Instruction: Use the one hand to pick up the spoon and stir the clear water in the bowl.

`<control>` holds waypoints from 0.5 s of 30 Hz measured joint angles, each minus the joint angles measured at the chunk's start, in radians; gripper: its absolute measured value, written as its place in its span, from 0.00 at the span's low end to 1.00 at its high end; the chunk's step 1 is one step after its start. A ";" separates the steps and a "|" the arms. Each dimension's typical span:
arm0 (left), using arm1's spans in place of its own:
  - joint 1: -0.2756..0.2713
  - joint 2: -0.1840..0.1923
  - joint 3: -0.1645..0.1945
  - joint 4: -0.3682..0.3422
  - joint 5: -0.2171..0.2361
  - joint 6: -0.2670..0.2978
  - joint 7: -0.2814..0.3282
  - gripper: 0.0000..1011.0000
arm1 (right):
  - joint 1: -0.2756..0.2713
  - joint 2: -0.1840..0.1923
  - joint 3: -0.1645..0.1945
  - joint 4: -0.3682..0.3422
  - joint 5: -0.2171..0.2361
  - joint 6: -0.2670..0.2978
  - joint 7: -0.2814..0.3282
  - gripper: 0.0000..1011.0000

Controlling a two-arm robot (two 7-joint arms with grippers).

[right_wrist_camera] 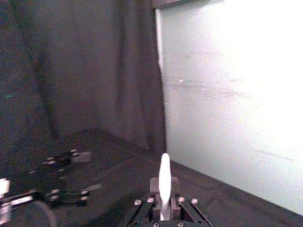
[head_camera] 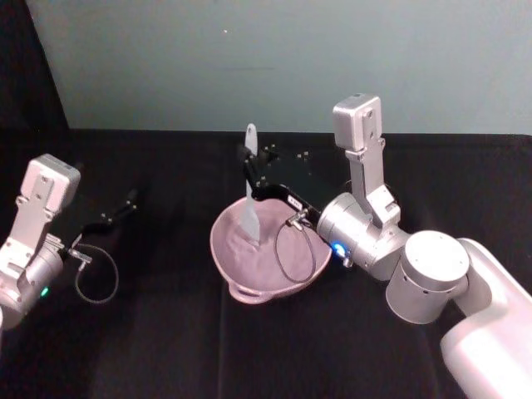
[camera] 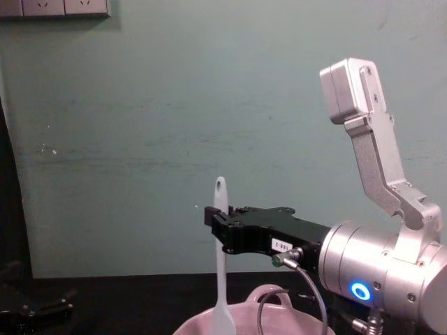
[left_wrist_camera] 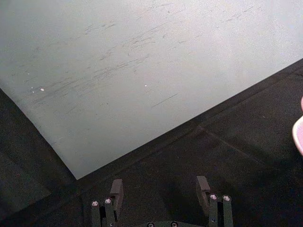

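The water cannot be made out against the pink glaze, so it is not possible to say if the scoop is wet or if it touches the bottom. In the chest view the bowl (camera: 279,317) is cut off by the lower edge and the tip of the scoop is cut off with it. In the head view a black cable (head_camera: 293,249) from the wrist hangs in a loop over the right half of the bowl (head_camera: 218,241) and covers a part of the inside.

The right gripper (head_camera: 248,166) reaches from the right over the far rim of the bowl, and its fingers are closed on the handle of the spoon (head_camera: 249,204), a little under the end with the hole. The spoon stands nearly upright, with the handle end above the gripper and the scoop down inside the bowl, in the left half.

The left gripper (head_camera: 131,199) is parked at the left side of the dark tabletop (head_camera: 166,349), well apart from the bowl, and its fingers (left_wrist_camera: 116,189) stand wide apart with nothing between them
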 joint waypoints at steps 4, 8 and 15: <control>0.000 0.000 0.000 0.000 0.000 0.000 0.000 1.00 | 0.009 -0.013 0.013 0.033 -0.027 -0.037 -0.022 0.12; 0.000 0.000 0.000 0.000 0.000 0.000 0.000 1.00 | 0.009 -0.012 0.028 0.041 -0.052 -0.061 -0.036 0.12; 0.000 0.000 0.000 0.000 0.000 0.000 0.000 1.00 | -0.027 0.024 0.060 -0.016 -0.067 -0.044 -0.037 0.12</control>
